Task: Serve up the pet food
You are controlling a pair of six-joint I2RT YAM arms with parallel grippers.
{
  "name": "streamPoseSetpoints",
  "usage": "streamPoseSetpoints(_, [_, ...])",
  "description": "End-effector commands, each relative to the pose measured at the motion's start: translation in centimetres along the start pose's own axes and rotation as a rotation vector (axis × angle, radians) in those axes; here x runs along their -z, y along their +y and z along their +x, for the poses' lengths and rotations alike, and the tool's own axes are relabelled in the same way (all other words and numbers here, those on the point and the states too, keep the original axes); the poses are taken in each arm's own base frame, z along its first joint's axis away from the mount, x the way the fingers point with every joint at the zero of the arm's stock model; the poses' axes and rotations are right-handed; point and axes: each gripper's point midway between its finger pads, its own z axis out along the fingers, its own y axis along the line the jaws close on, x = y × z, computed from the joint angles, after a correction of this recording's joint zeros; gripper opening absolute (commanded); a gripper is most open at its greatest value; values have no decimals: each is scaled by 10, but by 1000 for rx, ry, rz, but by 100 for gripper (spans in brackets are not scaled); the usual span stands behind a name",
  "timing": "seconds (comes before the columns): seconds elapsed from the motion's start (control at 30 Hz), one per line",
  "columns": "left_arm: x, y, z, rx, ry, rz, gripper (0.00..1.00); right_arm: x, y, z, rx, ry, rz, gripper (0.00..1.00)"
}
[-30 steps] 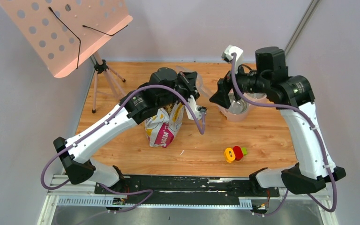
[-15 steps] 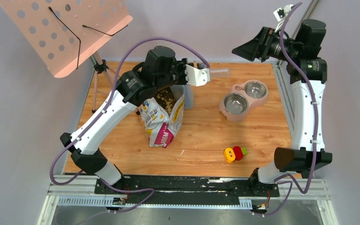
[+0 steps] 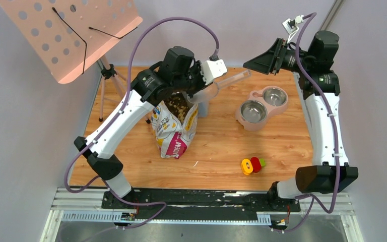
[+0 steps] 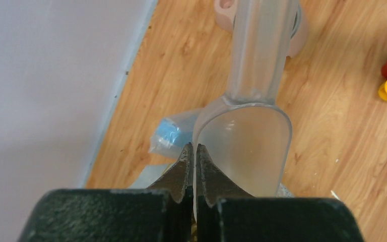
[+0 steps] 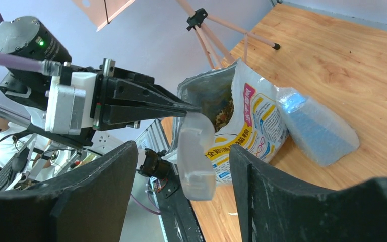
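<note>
Translucent, milky plastic: scoop (image 4: 247, 146) pinched at the rim of its rounded bowl by the left hand (image 4: 194, 151), black ridged fingers (image 4: 181, 169) pressed narrow against the thin wall, long channelled handle pointing toward the pink stand (image 3: 239, 119). Held near the open mouth of the glossy bag (image 3: 174, 136), upright on the wooden table (image 3: 232, 146). Inside the bag, brown pebbly pet food (image 3: 179, 105), a loose heap near the top. Yellow, white and blue print, magenta corner, Chinese characters too small to read surely. Just beside the bag, a clear bluish pouch (image 5: 317, 128) with a bubbled texture. Two round steel bowls (image 3: 253, 111) set in the stand. Right hand (image 5: 182, 147) high at the back right, well apart, matte black fingers spread wide, gripping nothing.
</note>
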Motion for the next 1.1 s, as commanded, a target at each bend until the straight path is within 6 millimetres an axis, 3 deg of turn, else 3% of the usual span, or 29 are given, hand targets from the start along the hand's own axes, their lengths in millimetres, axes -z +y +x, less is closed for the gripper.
streamPoseSetpoints(0.0, [-2, 2, -27, 92, -96, 35, 0, -2, 11, 4, 66, -38, 26, 67])
streamPoseSetpoints(0.23, [-16, 2, -49, 131, -165, 73, 0, -13, 11, 13, 50, -18, 23, 64])
streamPoseSetpoints(0.5, [-26, 11, -49, 139, -155, 35, 0, -16, 1, 20, 42, -26, 80, 62])
streamPoseSetpoints(1.07, [-33, 10, -52, 141, -169, 48, 0, -19, -5, 28, 33, -7, 83, 37])
